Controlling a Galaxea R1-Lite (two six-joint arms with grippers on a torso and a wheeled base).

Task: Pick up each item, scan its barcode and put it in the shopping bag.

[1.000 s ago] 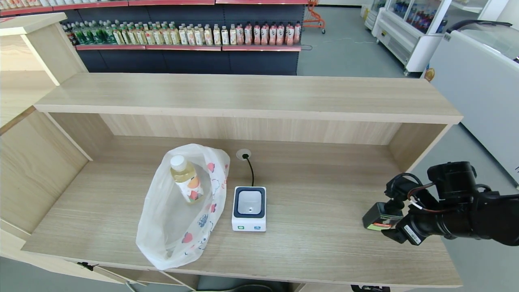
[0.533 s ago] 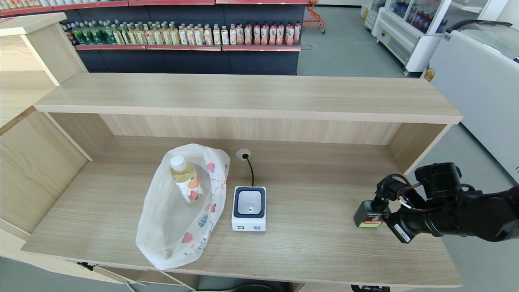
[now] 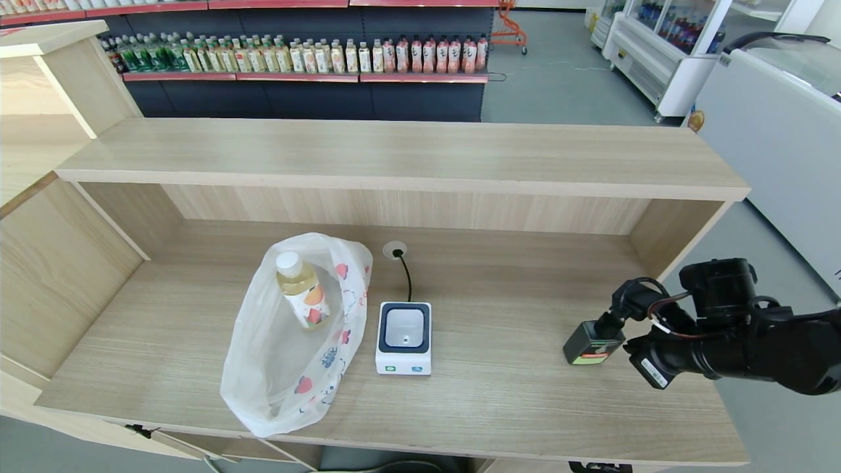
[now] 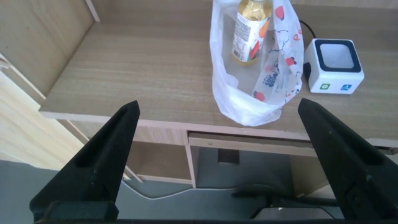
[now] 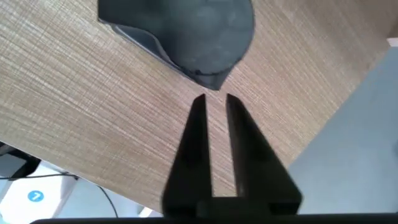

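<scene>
At the worktop's [image 3: 512, 401] right end, a small dark box [image 3: 590, 343] is just beyond the fingers [image 5: 198, 130] of the right gripper [image 3: 616, 323]. Well to its left sits the scanner [image 3: 404, 337], just beside the shopping bag [image 3: 289, 374] holding a bottle [image 3: 301, 290]. The left gripper [image 4: 217, 115] has its fingers spread wide.

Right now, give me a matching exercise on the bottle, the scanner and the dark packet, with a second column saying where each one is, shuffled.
Column one:
1. bottle
2. scanner
3. dark packet

Column two:
A. just beyond the right gripper's fingers at the right end of the counter
B. inside the shopping bag
C. standing on the counter beside the bag

Pairs: 1-B, 2-C, 3-A.
</scene>
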